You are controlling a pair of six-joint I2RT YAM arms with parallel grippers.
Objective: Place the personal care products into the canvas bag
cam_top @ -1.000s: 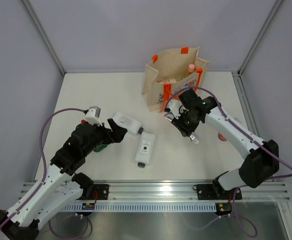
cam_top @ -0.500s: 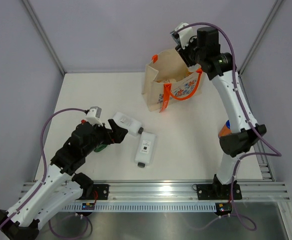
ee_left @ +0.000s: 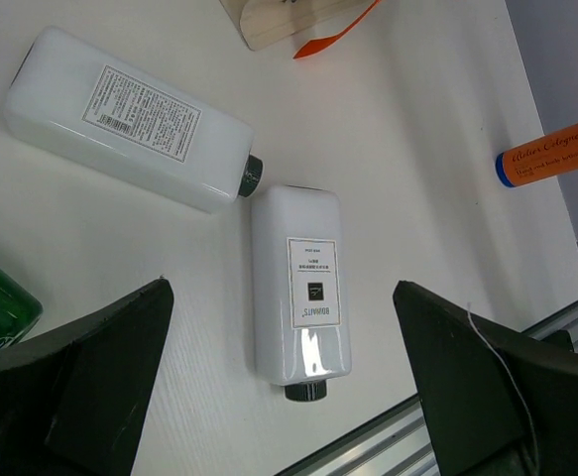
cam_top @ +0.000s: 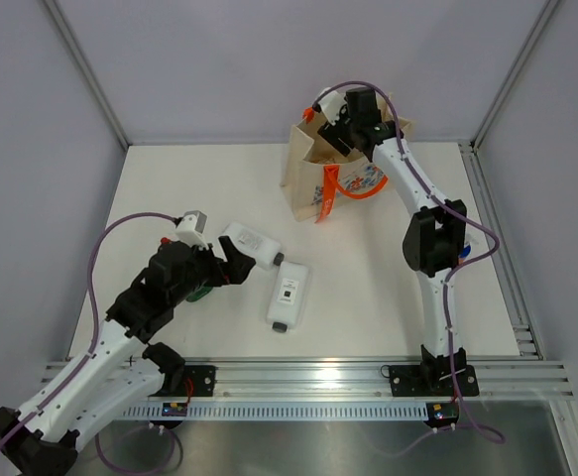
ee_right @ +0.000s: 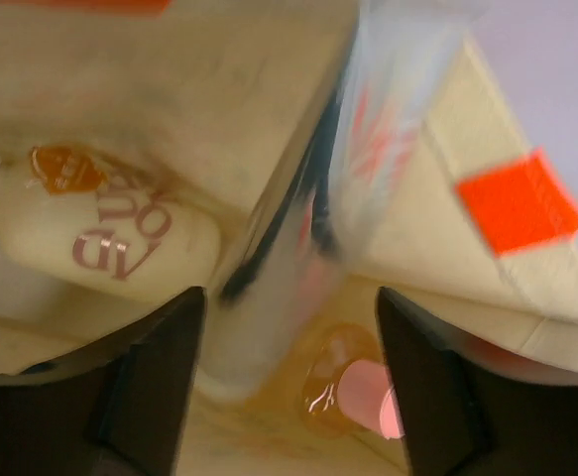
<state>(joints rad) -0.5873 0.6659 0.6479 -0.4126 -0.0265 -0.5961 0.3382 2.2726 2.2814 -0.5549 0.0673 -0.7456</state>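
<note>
Your right tool (cam_top: 336, 131) hangs over the canvas bag (cam_top: 303, 178), jaws apart, the silver tube (ee_right: 289, 238) end-down between them, while your left tool (cam_top: 227, 266), spread wide, sits nearest the white bottle (ee_left: 300, 278) lying flat on the surface (cam_top: 368, 288), cap toward the other white bottle.

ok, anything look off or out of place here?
Nothing spilled or damaged. The orange blue-capped bottle stands alone near the table's right edge, mostly hidden behind the right arm from above. The canvas bag's front handle droops over its side.
</note>
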